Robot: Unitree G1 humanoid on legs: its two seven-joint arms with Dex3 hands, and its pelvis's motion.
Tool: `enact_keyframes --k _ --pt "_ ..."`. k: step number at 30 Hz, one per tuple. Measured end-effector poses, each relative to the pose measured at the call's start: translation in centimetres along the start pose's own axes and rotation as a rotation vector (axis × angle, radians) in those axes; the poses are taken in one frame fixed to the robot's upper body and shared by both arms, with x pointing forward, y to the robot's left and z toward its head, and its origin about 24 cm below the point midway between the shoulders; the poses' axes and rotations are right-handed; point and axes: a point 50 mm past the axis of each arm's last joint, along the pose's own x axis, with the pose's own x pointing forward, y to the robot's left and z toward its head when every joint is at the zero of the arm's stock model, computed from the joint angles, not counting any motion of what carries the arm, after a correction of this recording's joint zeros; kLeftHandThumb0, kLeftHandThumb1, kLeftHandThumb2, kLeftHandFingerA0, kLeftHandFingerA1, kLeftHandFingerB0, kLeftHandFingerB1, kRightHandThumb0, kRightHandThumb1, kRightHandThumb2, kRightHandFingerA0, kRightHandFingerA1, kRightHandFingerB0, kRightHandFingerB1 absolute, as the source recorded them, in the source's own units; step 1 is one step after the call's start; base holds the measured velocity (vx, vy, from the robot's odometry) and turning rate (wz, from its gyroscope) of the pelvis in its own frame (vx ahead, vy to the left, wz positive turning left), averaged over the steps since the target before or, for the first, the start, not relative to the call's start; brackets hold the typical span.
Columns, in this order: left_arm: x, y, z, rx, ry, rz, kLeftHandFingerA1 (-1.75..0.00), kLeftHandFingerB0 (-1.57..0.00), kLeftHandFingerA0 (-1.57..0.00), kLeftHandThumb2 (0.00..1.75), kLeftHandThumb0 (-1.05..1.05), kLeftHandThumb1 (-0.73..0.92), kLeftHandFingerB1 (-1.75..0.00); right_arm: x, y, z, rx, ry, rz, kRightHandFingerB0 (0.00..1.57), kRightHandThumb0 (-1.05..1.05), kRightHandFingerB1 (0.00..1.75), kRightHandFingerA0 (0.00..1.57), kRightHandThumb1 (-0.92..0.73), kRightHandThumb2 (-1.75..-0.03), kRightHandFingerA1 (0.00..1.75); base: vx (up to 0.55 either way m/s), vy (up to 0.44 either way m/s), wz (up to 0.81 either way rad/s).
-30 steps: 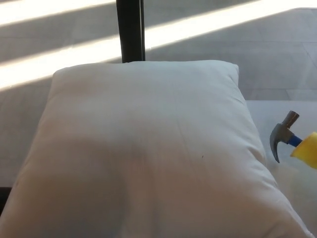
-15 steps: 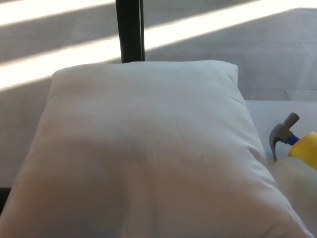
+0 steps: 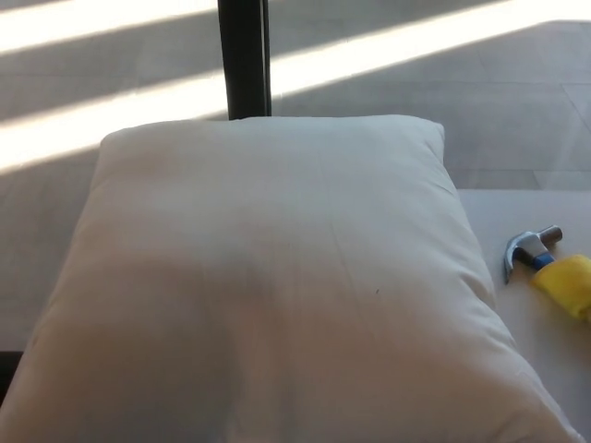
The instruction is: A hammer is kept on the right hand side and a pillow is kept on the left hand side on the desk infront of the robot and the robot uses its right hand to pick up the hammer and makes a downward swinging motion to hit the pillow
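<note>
A large white pillow (image 3: 277,286) fills most of the head view, lying on the desk to the left and centre. To its right, a hammer (image 3: 545,263) lies on the white desk (image 3: 531,351); its grey steel claw head points toward the pillow's right edge, and its blue neck and yellow handle run off the picture's right side. Neither of my hands shows in the frame, and nothing holds the visible part of the hammer.
A dark upright post (image 3: 245,57) stands behind the pillow's far edge. Beyond the desk lies a grey floor (image 3: 443,101) crossed by bright bands of sunlight.
The hammer's head has dropped lower and tilted flatter, from raised beside the pillow down onto the desk surface. The pillow has stayed in place.
</note>
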Motion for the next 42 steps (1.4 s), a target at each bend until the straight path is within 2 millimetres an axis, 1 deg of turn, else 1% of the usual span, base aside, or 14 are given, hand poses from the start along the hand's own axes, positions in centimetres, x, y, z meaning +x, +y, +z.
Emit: enact_keyframes --k 18,20,22,23,25,26,30,31,33,35,36,37,41,42 --pt "0.1 -0.1 0.1 -0.003 0.004 0.000 -0.57 -0.58 -0.64 0.65 -0.79 0.83 -0.47 -2.7 -2.3 0.7 0.140 -0.154 -0.177 0.00 -1.05 0.00 0.00 -0.90 -0.67 0.00 0.00 0.000 0.00" --pt "0.1 -0.1 0.0 -0.006 0.006 0.001 -0.57 -0.57 -0.62 0.65 -0.81 0.84 -0.47 -3.5 -3.2 0.7 0.197 -0.191 -0.220 0.00 -1.05 0.01 0.00 -0.74 -1.18 0.19 0.00 0.000 0.00" --pt "0.1 -0.1 0.0 -0.006 0.007 0.000 -0.58 -0.59 -0.66 0.65 -0.80 0.84 -0.47 -4.0 -3.8 0.6 0.234 -0.215 -0.248 0.06 -1.02 0.13 0.00 -0.70 -1.10 0.06 0.00 0.000 0.00" --pt "0.2 -0.1 0.0 -0.006 0.007 -0.001 -0.60 -0.58 -0.64 0.65 -0.78 0.84 -0.48 -4.5 -4.3 0.4 0.273 -0.237 -0.272 0.00 -0.38 0.48 0.06 -0.43 -1.04 0.56 0.00 0.000 0.00" --pt "0.3 -0.3 0.1 -0.006 0.005 -0.006 -0.60 -0.58 -0.64 0.65 -0.78 0.84 -0.48 -5.2 -5.0 0.1 0.328 -0.268 -0.309 0.00 -0.38 0.48 0.06 -0.43 -1.04 0.56 0.00 0.000 0.00" --pt "0.4 -0.4 0.2 -0.007 0.002 -0.009 -0.62 -0.57 -0.61 0.65 -0.78 0.84 -0.49 -5.7 -5.4 0.0 0.362 -0.289 -0.334 0.19 -0.79 0.34 0.09 -0.84 -0.65 0.55 0.00 0.000 0.00" --pt "0.6 -0.9 0.5 -0.009 -0.006 -0.019 -0.60 -0.57 -0.65 0.64 -0.81 0.83 -0.48 -7.0 -6.5 -0.7 0.461 -0.345 -0.405 0.17 -0.86 0.64 0.08 -0.61 -0.99 0.74 0.00 0.000 0.00" --pt "0.7 -0.9 0.5 -0.010 -0.008 -0.021 -0.61 -0.57 -0.65 0.64 -0.81 0.82 -0.48 -7.4 -6.9 -0.9 0.488 -0.357 -0.427 0.20 -0.91 0.63 0.20 -0.70 -0.64 1.19 0.00 0.000 0.00" --pt "0.7 -1.0 0.6 -0.011 -0.011 -0.024 -0.61 -0.57 -0.65 0.64 -0.81 0.82 -0.48 -7.9 -7.3 -1.5 0.529 -0.371 -0.464 0.20 -0.91 0.63 0.20 -0.70 -0.64 1.19 0.00 0.000 0.00" --pt "0.8 -1.1 0.7 -0.011 -0.013 -0.025 -0.59 -0.59 -0.68 0.64 -0.81 0.81 -0.47 -8.4 -7.6 -2.1 0.573 -0.381 -0.498 0.00 -0.96 0.60 0.00 -0.80 -0.65 0.45 0.00 0.000 0.00" --pt "0.8 -1.2 0.7 -0.012 -0.014 -0.027 -0.61 -0.58 -0.63 0.65 -0.81 0.83 -0.49 -8.7 -7.8 -2.7 0.610 -0.383 -0.526 0.02 -0.95 0.47 0.00 -0.66 -1.10 0.51 0.00 0.000 0.00" --pt "0.8 -1.2 0.7 -0.012 -0.014 -0.027 -0.61 -0.59 -0.62 0.65 -0.80 0.84 -0.49 -8.9 -7.8 -3.2 0.633 -0.380 -0.543 0.00 -0.88 0.34 0.00 -0.86 -0.67 0.23 0.00 0.000 0.00" --pt "0.8 -1.2 0.7 -0.012 -0.014 -0.027 -0.61 -0.55 -0.58 0.65 -0.81 0.85 -0.49 -9.5 -8.0 -5.7 0.733 -0.346 -0.615 0.00 -0.87 0.43 0.00 -0.61 -0.99 0.50 0.00 0.000 0.00" --pt "0.8 -1.2 0.7 -0.012 -0.014 -0.027 -0.61 -0.56 -0.57 0.65 -0.81 0.85 -0.49 -9.6 -8.0 -6.3 0.754 -0.336 -0.630 0.00 -0.80 0.07 0.00 -0.89 -0.68 0.00 0.00 0.000 0.00"
